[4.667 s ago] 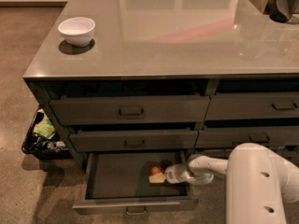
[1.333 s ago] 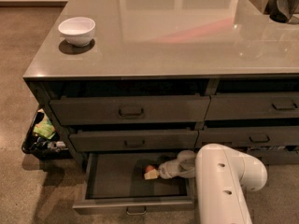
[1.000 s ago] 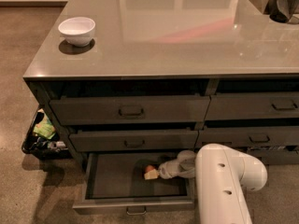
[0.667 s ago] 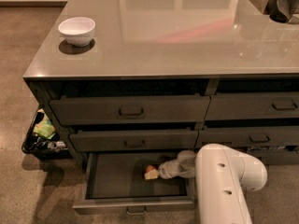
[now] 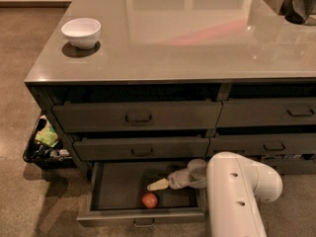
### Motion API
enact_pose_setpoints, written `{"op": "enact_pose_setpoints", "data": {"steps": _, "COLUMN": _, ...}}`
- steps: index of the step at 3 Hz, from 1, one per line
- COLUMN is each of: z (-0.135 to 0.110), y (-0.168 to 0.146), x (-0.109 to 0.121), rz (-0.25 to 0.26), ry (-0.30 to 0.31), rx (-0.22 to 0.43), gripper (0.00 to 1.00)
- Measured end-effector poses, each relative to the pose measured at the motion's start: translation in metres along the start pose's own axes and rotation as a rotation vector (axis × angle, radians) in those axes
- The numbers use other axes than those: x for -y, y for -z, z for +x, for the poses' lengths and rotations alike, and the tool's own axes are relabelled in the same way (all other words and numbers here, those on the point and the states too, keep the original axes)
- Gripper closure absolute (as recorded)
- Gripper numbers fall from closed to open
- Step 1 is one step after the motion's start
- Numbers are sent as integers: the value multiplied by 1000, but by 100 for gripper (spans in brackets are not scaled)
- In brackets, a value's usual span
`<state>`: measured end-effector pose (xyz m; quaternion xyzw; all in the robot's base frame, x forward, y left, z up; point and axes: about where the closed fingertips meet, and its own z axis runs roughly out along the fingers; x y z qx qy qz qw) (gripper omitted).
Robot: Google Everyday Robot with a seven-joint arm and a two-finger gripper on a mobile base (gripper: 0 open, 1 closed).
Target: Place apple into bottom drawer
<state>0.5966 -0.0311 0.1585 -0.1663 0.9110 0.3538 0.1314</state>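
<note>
The bottom drawer (image 5: 113, 215) of the left stack is pulled open. The apple (image 5: 149, 200), small and red-orange, lies on the drawer floor near the front, just right of the middle. My gripper (image 5: 158, 184) reaches into the drawer from the right, a little above and behind the apple, open and not touching it. My white arm (image 5: 237, 196) fills the lower right and hides the drawer's right end.
A white bowl (image 5: 81, 32) stands on the counter top at the far left. The two drawers above (image 5: 138, 116) are shut. A black bin with clutter (image 5: 44, 144) sits on the floor to the left. A dark appliance (image 5: 301, 4) stands at the back right.
The apple was held at the gripper's tip; it now lies loose on the drawer floor, lower and slightly left. The gripper has let it go and stays in about the same place.
</note>
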Motion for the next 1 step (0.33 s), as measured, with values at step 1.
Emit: {"op": "enact_pose_setpoints", "data": {"steps": 1, "z": 0, "y": 0, "x": 0, "rz": 0, "ry": 0, "rx": 0, "gripper": 0}}
